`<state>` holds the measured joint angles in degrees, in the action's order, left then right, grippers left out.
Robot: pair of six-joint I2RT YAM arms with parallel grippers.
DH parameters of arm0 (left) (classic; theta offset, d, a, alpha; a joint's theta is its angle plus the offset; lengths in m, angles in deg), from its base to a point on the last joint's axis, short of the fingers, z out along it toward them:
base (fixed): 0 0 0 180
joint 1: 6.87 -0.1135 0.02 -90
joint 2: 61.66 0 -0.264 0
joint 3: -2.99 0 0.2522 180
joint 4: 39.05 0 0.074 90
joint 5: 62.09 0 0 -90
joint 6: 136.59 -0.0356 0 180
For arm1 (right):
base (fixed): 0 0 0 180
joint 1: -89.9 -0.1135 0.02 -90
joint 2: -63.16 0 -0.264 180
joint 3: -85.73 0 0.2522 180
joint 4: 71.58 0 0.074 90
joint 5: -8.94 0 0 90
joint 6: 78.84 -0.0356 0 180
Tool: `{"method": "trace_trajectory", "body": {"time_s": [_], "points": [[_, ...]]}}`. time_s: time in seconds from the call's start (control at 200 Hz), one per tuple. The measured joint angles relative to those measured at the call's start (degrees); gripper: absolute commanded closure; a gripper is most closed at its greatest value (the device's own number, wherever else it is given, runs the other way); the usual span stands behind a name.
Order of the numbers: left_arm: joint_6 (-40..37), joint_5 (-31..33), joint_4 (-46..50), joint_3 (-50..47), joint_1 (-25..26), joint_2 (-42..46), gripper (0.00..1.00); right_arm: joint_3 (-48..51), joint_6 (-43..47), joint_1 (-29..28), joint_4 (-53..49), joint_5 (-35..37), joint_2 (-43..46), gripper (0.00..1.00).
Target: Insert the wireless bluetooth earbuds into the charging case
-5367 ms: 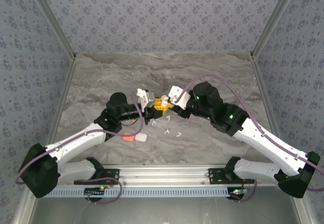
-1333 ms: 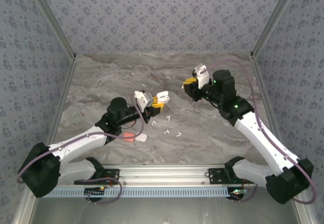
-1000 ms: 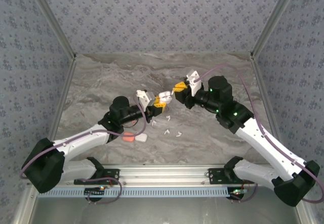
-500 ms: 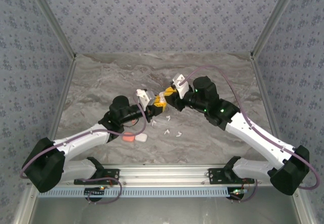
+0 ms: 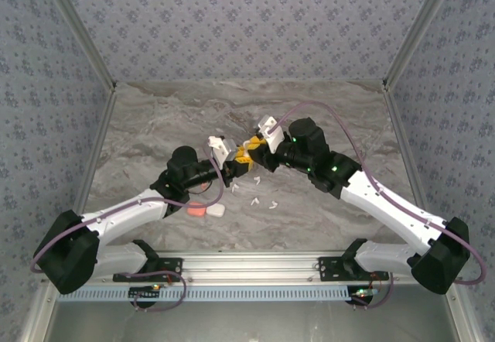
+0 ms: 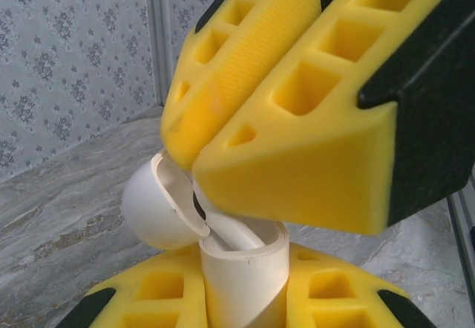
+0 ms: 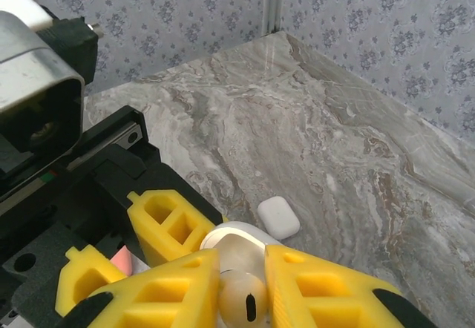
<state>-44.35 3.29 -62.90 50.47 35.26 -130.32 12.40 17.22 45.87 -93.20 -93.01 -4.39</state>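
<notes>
My left gripper [image 5: 237,169] is shut on a white charging case [image 6: 241,276], held upright with its lid [image 6: 157,211] flipped open to the left. My right gripper [image 5: 256,154] meets it from the right and is shut on a white earbud [image 7: 241,299]. In the left wrist view the earbud's stem [image 6: 239,233] reaches down into the case's open mouth under the right gripper's yellow fingers [image 6: 297,98]. In the right wrist view the case rim [image 7: 236,236] sits just beyond the earbud, beside a left finger [image 7: 168,226]. Several loose white earbuds [image 5: 263,202] lie on the table below the grippers.
A coral-red case [image 5: 196,210] and a closed white case [image 5: 216,210] lie side by side near the left forearm; the white one [image 7: 278,217] rests on the marble in the right wrist view. Patterned walls enclose the marble table [image 5: 325,117].
The right arm swung in from the back right with the earbud and closed in on the left gripper, bringing the earbud to the open case. The left arm stayed nearly still.
</notes>
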Motion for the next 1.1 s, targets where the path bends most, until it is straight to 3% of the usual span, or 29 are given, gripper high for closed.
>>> {"method": "trace_trajectory", "body": {"time_s": [0.195, 0.41, 0.645, 0.795, 1.099], "points": [[0.0, 0.0, 0.0, 0.0, 0.0, 0.1, 1.0, -0.1, -0.9, 1.5, 0.0, -4.5, 0.0, 0.6], [0.0, 0.0, 0.0, 0.0, 0.0, 0.6, 1.0, -3.2, -5.0, 7.3, -0.4, -11.0, 1.8, 0.42], [0.0, -0.1, -0.3, 0.0, 0.0, 0.7, 1.0, -6.3, -11.3, 16.8, -0.9, -20.0, 5.3, 0.01], [-0.1, -0.7, -1.1, 0.2, 0.0, 0.7, 1.0, -7.8, -12.9, 18.9, -4.4, -26.3, 2.9, 0.0], [-0.2, -3.3, -1.7, 2.0, 0.0, 0.7, 1.0, -9.5, -14.2, 16.9, -9.3, -35.0, -5.0, 0.0]]}}
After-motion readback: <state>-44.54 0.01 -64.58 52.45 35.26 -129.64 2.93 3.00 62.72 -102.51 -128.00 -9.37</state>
